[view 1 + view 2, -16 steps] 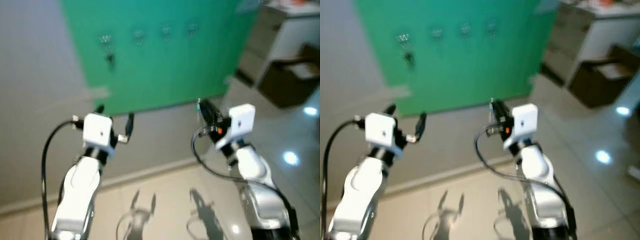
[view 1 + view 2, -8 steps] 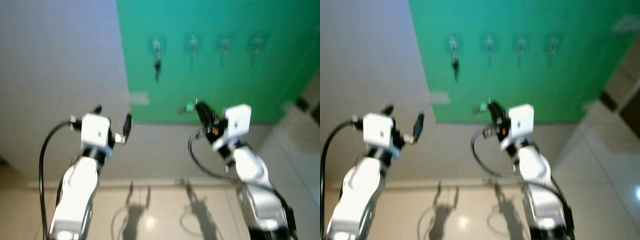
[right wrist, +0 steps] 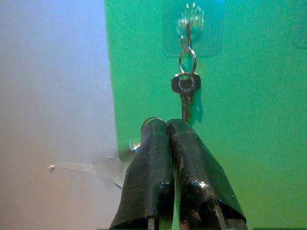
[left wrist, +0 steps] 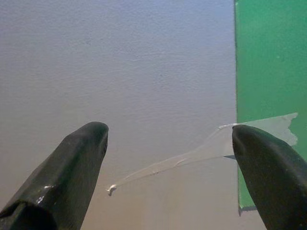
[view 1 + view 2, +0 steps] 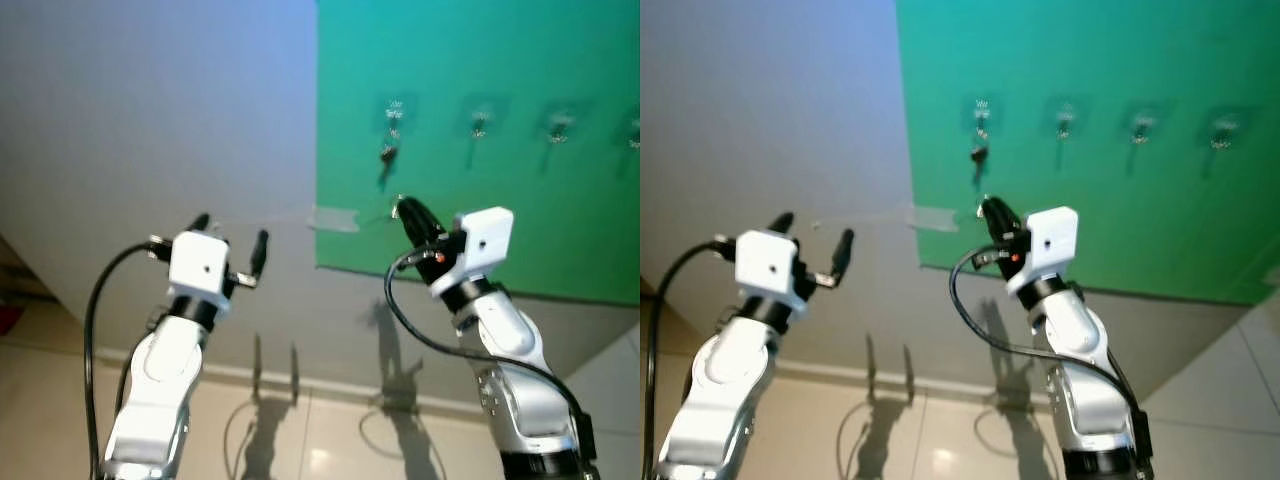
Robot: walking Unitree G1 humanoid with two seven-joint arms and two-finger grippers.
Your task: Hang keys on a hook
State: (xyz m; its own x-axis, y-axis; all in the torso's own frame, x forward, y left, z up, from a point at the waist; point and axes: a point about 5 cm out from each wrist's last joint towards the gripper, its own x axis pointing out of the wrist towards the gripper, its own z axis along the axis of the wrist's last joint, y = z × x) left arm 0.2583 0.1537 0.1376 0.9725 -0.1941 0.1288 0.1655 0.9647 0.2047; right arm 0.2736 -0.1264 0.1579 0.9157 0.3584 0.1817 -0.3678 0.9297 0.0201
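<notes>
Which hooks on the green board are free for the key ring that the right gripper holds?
The leftmost hook is taken: a key hangs there. The three hooks to its right look bare. The right gripper sits just below the occupied one.

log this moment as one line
right gripper: shut on key ring, below hung key | left gripper: open, idle | green board hooks ahead

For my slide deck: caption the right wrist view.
Right gripper, jaws shut on a key ring, faces a key hanging from a hook on the green board.
</notes>
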